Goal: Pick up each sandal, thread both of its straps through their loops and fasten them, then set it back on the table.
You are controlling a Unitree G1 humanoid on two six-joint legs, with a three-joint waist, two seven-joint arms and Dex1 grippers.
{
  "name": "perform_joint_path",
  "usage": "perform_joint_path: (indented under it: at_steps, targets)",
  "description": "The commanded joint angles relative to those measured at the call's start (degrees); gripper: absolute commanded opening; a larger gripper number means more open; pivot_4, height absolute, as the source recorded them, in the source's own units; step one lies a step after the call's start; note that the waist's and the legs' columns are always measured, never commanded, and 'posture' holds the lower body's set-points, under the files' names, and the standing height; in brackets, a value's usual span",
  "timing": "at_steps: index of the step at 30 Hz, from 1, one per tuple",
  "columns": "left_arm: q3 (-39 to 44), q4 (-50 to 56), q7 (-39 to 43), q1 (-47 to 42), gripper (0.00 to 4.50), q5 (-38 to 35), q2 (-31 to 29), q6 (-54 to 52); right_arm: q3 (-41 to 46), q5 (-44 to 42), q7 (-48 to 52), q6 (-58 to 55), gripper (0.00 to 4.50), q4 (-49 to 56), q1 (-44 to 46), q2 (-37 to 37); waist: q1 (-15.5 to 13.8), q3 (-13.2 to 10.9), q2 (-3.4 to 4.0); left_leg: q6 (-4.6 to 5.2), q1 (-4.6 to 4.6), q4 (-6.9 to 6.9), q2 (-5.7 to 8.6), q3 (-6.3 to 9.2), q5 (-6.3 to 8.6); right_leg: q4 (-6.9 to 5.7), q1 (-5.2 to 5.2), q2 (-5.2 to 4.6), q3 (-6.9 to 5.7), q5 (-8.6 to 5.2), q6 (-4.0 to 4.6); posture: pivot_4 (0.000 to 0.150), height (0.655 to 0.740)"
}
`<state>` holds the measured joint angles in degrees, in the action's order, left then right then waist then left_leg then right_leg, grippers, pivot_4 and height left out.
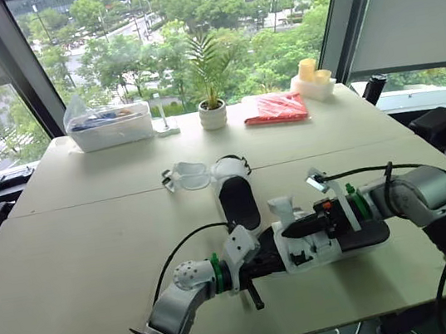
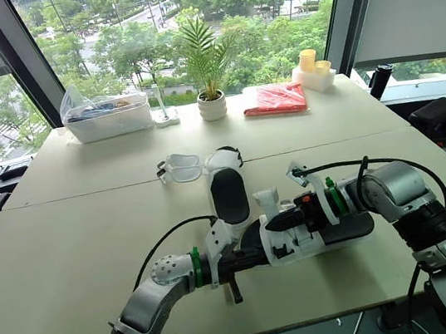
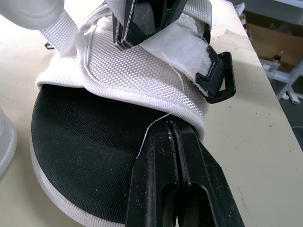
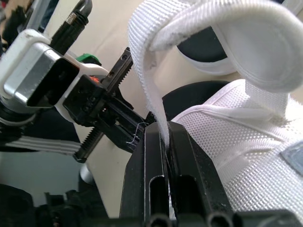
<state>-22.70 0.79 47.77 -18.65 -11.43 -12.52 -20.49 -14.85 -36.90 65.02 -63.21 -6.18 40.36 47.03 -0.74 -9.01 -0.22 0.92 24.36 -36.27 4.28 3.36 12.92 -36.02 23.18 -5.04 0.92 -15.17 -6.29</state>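
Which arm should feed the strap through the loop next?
Right. The right fingers are shut on the white strap. The left fingers are clamped on the sandal at its fabric edge, steadying it near the black loop.

Tabletop (image 1: 82, 238) layout. Near, right of centre: one sandal (image 1: 307, 253), set crosswise, with the left gripper (image 3: 170, 125) at its left end and the right gripper (image 4: 160, 128) over its middle. The left fingers pinch the edge of the sandal's upper; the right fingers pinch a strap (image 4: 144, 75). Just behind it: the second sandal (image 1: 238, 200), lying lengthwise. Beside its far end, to the left: its open straps. Along the far edge, left to right: plastic container (image 1: 109, 127), small stand (image 1: 164, 124), potted plant (image 1: 213, 111), flat packet (image 1: 276, 109), two cups (image 1: 313, 79).
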Motion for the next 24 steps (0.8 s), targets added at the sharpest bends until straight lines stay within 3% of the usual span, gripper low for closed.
perform_joint_path:
  at_steps: [1,9,24]
  targets:
    - [-0.03,-0.8,-0.59,1.45,0.0,0.94,-1.04,-0.87,-1.41,3.85,2.19,3.93,0.08,1.01,-0.53,2.03,-0.01,0.0,0.0,0.0,0.0,0.0,0.0,0.0,0.0,0.0,0.0,0.0,0.0,0.0,0.0,0.15,0.74]
    - [-0.24,-0.01,-0.82,1.73,0.0,0.86,-1.17,-1.33,-1.97,8.36,5.97,11.68,0.08,5.8,-2.34,3.52,-0.04,0.0,0.0,-0.01,0.01,0.04,0.0,0.0,0.01,0.01,0.04,0.0,0.0,0.0,0.0,0.15,0.74]
    - [-0.15,0.96,-1.29,1.88,0.0,0.6,-1.24,-2.15,-3.34,10.61,11.46,15.87,0.08,13.99,-3.55,4.34,-0.04,0.0,0.0,-0.01,0.03,0.11,0.0,0.01,0.01,0.01,0.1,0.0,0.0,0.01,-0.02,0.15,0.74]
